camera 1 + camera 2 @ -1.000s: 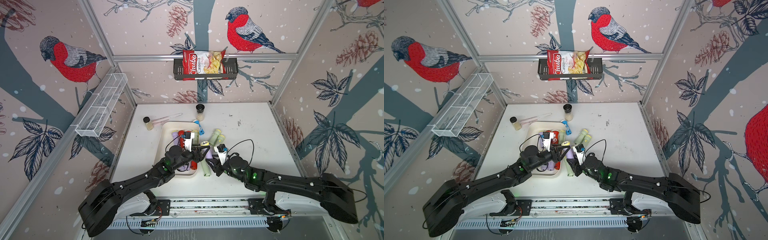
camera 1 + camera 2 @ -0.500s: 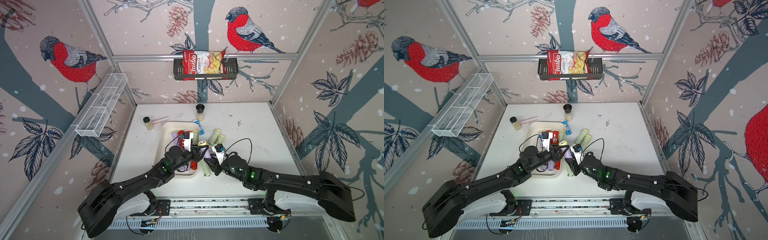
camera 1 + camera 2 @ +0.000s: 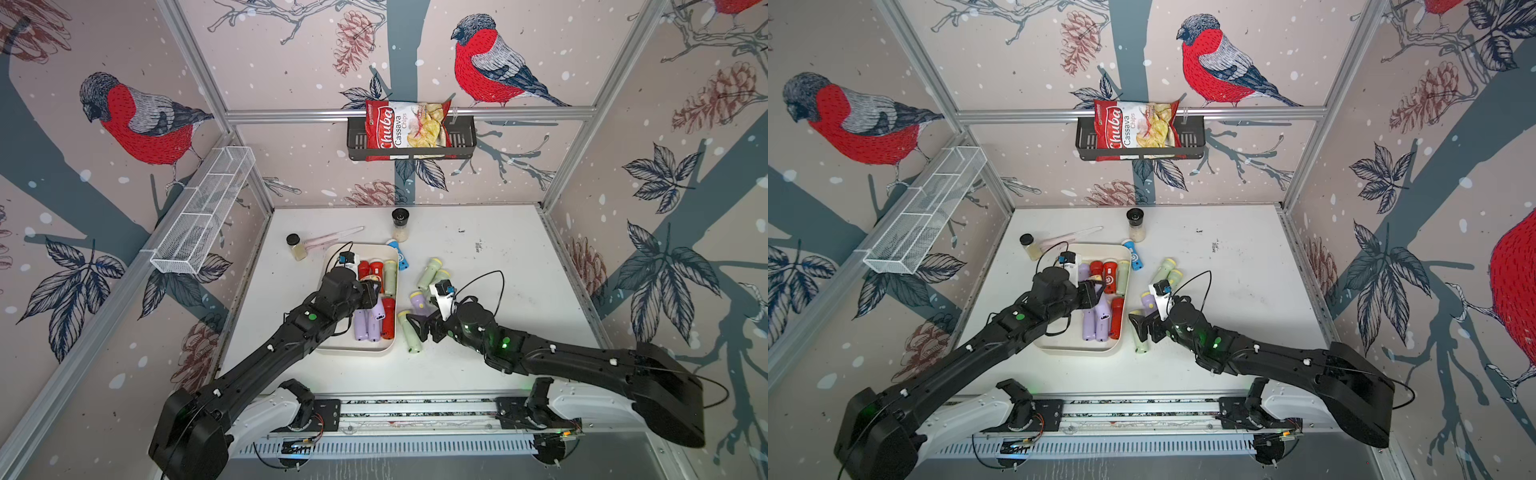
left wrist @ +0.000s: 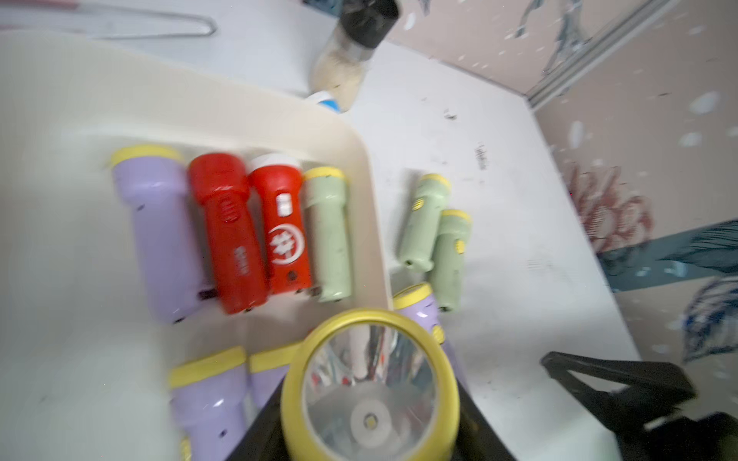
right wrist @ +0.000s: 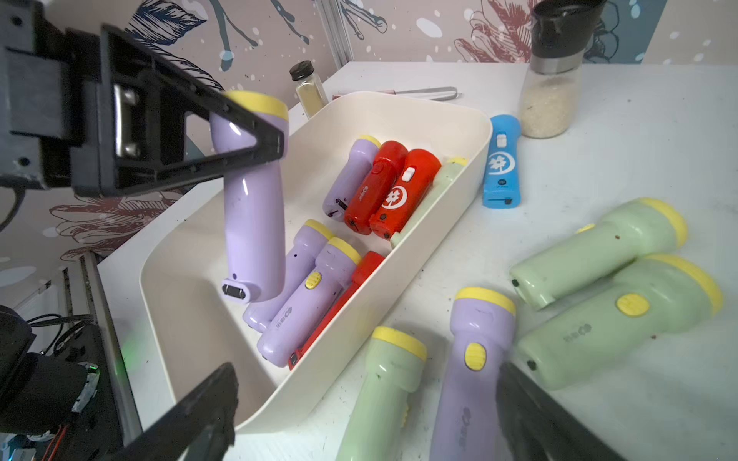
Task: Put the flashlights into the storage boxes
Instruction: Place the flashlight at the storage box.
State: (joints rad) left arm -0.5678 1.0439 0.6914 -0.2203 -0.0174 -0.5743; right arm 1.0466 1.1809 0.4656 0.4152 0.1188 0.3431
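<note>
Here, the left gripper clamps a lilac flashlight over the cream tray, where several flashlights lie. To its right, the right gripper gapes wide over a green flashlight on the table.

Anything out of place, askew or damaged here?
Nothing spilled or damaged. Only oddity: the lilac flashlight in the left pincer hangs tail-down over the cream tray, while the blue flashlight lies outside, beside its far corner.

blue flashlight: mostly behind tray wall | held lilac flashlight: body hidden behind own head | left wrist view: blurred
</note>
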